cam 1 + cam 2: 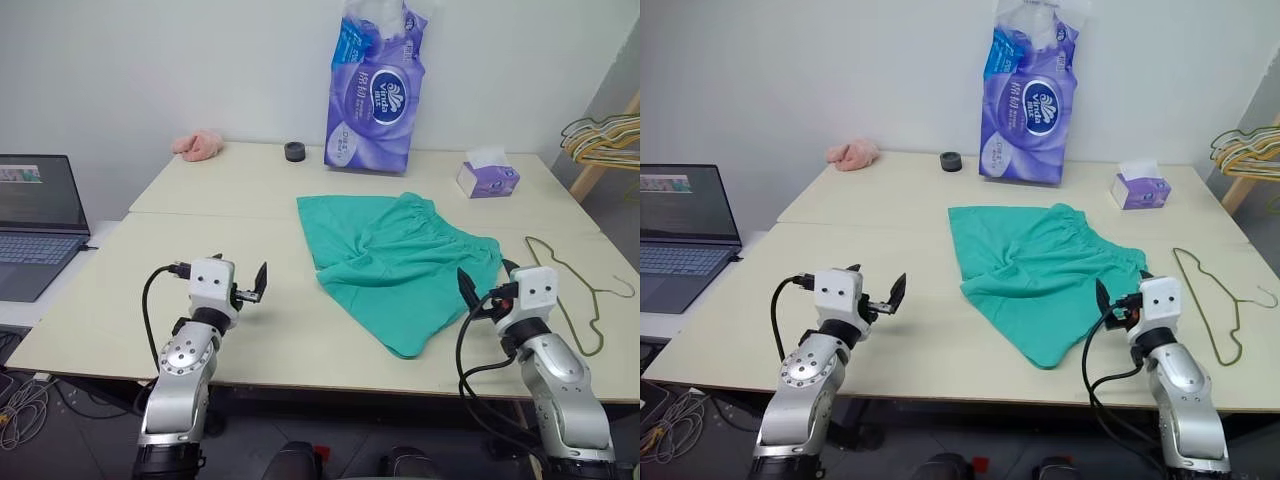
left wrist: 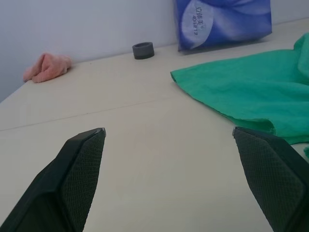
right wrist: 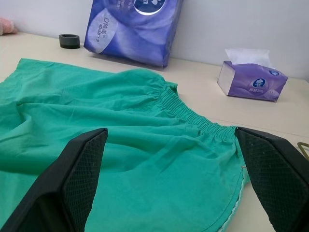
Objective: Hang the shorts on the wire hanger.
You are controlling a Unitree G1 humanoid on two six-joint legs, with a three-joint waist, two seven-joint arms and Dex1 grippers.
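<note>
At table centre, teal shorts lie flat; wire hanger at three o'clock, seemingly apart. Left gripper and right gripper gape wide, empty.

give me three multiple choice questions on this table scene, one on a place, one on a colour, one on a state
1. Where does the wire hanger lie?
A. on the shorts
B. on the table, on the robot's right of the shorts
C. on the laptop

2. What colour are the shorts?
A. teal-green
B. pink
C. purple

3. How do the left hand and right hand stand?
A. both open, empty
B. left holds the hanger
C. right grips the shorts

Answers: 1 B, the hanger rests on bare tabletop beside the shorts. 2 A, the cloth is plainly teal-green. 3 A, both wrist views show fingers spread apart with nothing between them.
</note>
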